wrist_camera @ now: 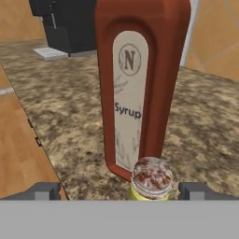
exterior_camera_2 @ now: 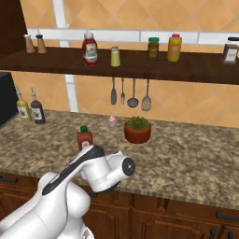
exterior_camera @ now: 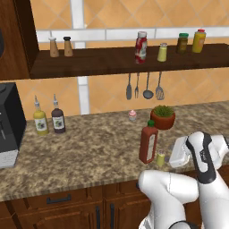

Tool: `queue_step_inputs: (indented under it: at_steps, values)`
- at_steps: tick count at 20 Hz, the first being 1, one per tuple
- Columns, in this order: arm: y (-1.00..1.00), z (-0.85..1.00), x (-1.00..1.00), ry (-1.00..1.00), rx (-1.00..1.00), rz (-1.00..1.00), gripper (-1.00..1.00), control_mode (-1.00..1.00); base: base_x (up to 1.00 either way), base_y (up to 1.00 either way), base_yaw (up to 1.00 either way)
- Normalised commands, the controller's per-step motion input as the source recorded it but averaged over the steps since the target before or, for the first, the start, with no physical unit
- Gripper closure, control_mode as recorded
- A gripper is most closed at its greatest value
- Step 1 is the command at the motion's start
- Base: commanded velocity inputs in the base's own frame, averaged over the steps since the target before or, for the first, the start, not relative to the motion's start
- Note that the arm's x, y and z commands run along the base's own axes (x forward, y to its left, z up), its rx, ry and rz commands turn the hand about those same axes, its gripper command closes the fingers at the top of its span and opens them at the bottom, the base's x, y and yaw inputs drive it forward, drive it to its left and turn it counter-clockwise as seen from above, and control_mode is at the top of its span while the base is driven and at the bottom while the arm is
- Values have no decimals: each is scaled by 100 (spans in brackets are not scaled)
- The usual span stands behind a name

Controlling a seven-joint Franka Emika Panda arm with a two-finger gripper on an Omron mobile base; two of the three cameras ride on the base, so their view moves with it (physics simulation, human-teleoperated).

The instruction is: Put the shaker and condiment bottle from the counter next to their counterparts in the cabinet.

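On the speckled brown-beige granite bench [exterior_camera: 80, 152], the tall red-orange condiment bottle with green cap [exterior_camera: 148, 142] stands upright near the front edge. Just beside it, on its right, stands the tiny yellow-green shaker with grey cap [exterior_camera: 160, 159]. In the hand view the end effector [wrist_camera: 122, 190] is released, its fingertips [wrist_camera: 43, 191] spread either side of the shaker, gripping nothing. Above, the dark wooden cabinet shelf [exterior_camera: 103, 62] carries the white-capped red bottle [exterior_camera: 141, 47] and the twin shaker [exterior_camera: 162, 52].

1. Setting: a rendered home kitchen.
2. Evidence: a speckled granite counter [exterior_camera: 89, 147] over brown wooden drawers [exterior_camera: 58, 205], an orange tiled wall [exterior_camera: 107, 13], and hanging utensils [exterior_camera: 144, 86] under a dark shelf [exterior_camera: 112, 62] stocked with bottles.
3. Far left: a black coffee machine [exterior_camera: 9, 125].
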Motion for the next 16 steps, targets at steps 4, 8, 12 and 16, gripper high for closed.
queue_step_inputs:
  at_steps: [4,8,12,16]
  values:
    - [0,-20,3,0,0,0,-100,-100,0,0,0]
    - [9,-21,8,0,0,0,-100,-100,0,0,0]
    - [18,-21,11,0,0,0,-100,-100,0,0,0]
    - [23,-14,12,0,0,1,-100,-100,0,0,0]
